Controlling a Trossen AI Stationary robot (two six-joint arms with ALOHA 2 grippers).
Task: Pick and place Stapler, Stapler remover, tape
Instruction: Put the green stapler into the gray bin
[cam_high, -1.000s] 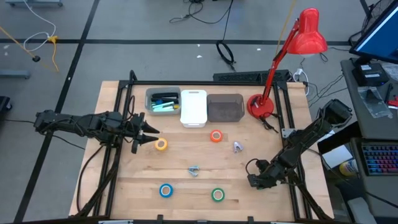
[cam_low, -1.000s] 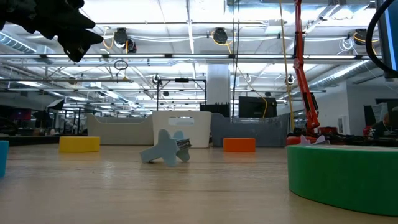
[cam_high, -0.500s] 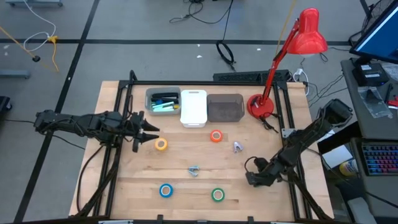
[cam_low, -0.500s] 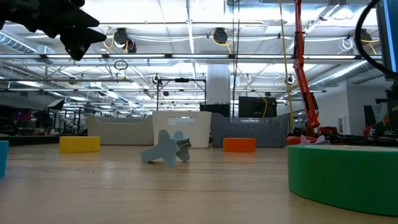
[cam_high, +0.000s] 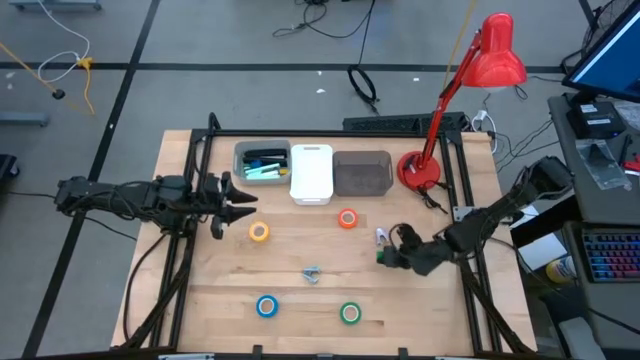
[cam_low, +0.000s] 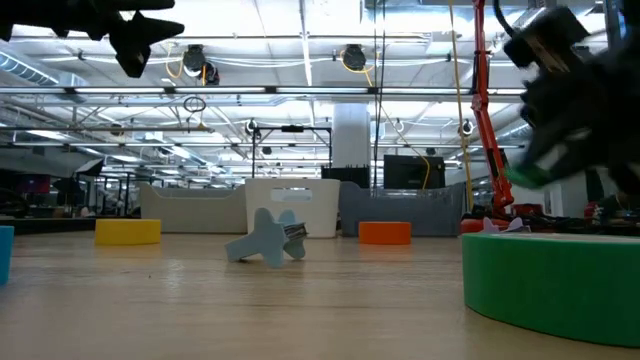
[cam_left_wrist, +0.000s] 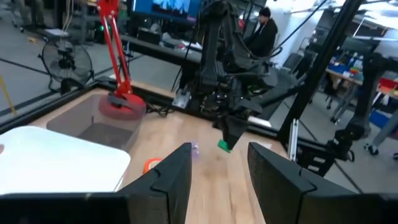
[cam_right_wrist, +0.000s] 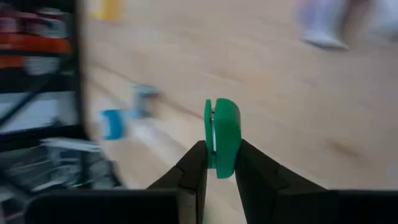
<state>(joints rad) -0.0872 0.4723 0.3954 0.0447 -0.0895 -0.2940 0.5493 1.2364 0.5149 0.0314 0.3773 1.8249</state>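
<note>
We have the right end effector (cam_high: 384, 257) clamped on a small green item (cam_right_wrist: 222, 137) above the bench (cam_high: 300, 300) beside the orange tape (cam_high: 347, 219), left end effector (cam_high: 235, 210) partly open by the yellow tape (cam_high: 259, 232).

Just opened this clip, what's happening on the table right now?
The right gripper is shut on a small green object, holding it above the table beside a lilac staple remover. The left gripper hovers open by the yellow tape roll, holding nothing. The orange tape roll, blue tape roll and green tape roll lie loose.
</note>
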